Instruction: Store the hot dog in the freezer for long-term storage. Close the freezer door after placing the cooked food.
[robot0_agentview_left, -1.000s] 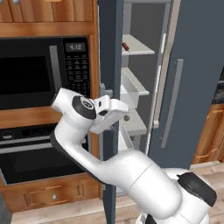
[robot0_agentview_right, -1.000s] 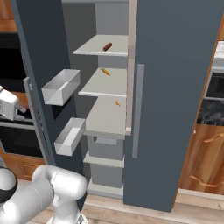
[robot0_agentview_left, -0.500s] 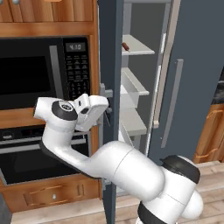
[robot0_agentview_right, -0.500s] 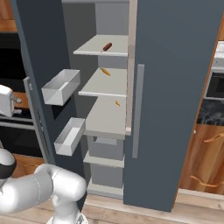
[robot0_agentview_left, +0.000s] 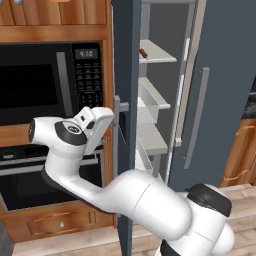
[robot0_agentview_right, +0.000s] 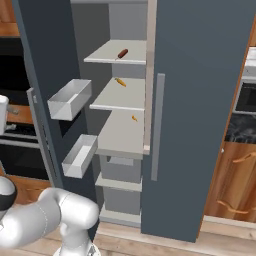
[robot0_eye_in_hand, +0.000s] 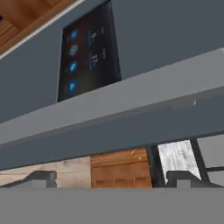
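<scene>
Two fingers we hold spread just before the door handle; hot dog well beyond, on the freezer shelf.

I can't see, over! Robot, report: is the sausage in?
Gripper open beside door's grey bar handle. Reddish-brown hot dog on top freezer shelf. Slate-blue freezer door open.
</scene>
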